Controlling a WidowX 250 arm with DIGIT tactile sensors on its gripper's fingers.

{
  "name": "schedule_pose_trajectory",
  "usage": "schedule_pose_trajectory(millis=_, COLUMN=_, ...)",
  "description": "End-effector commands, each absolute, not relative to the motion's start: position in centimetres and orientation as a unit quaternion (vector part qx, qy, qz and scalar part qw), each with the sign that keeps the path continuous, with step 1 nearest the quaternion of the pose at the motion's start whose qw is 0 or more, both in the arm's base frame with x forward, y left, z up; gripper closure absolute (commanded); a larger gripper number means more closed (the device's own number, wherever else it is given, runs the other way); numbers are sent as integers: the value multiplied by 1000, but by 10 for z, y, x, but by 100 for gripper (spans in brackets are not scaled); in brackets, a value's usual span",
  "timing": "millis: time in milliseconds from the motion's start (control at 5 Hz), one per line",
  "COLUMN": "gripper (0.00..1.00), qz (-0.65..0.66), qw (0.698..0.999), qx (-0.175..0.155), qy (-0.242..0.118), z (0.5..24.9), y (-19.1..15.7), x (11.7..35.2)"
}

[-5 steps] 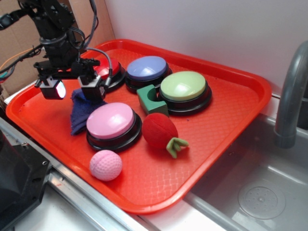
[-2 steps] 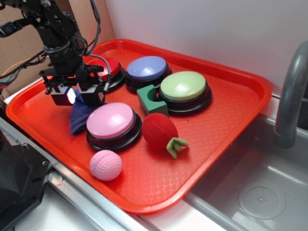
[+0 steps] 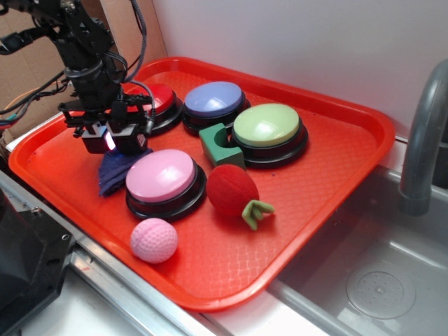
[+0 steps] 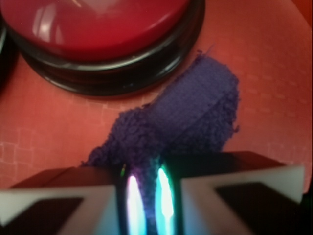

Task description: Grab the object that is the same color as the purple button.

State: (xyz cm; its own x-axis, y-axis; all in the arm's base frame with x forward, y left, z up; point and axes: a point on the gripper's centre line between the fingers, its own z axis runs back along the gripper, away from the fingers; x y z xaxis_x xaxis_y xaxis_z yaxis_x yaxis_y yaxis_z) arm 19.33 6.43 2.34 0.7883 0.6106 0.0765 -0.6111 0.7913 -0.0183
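Here the claw (image 4: 146, 205) pinches the rag.

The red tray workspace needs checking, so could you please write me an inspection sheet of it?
Surface: red plastic tray, beside a grey sink.
Job's things: dark purple terry rag bunched on the tray; lavender-domed round button at the back.
Clutter: pink-domed button, red-domed button, green-domed button, green block, red plush strawberry, pink dimpled ball.
Grippers: black gripper closed, pinching the rag.
Cables: black leads along the arm.
Surroundings: white wall, grey faucet, cardboard behind the arm.
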Motion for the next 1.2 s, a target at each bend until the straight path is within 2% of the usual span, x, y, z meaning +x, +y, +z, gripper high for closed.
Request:
schedule_pose_trajectory(millis=0, gripper=100, qz=305, qw=951, qx=16, qy=-54, z=37, y=69, x=191)
schedule_pose_trajectory(millis=600, gripper=100, qz=162, qw=985, qx=51, qy=-18, z=122, y=52, x=194)
schedule_pose_trajectory(millis=800, gripper=100, qz=84, qw=996, qx=28, qy=-12, z=164, y=27, x=193)
schedule_pose_trajectory(millis=1000, gripper=100, qz=55, qw=998, qx=12, qy=-22, z=186, y=5, x=187)
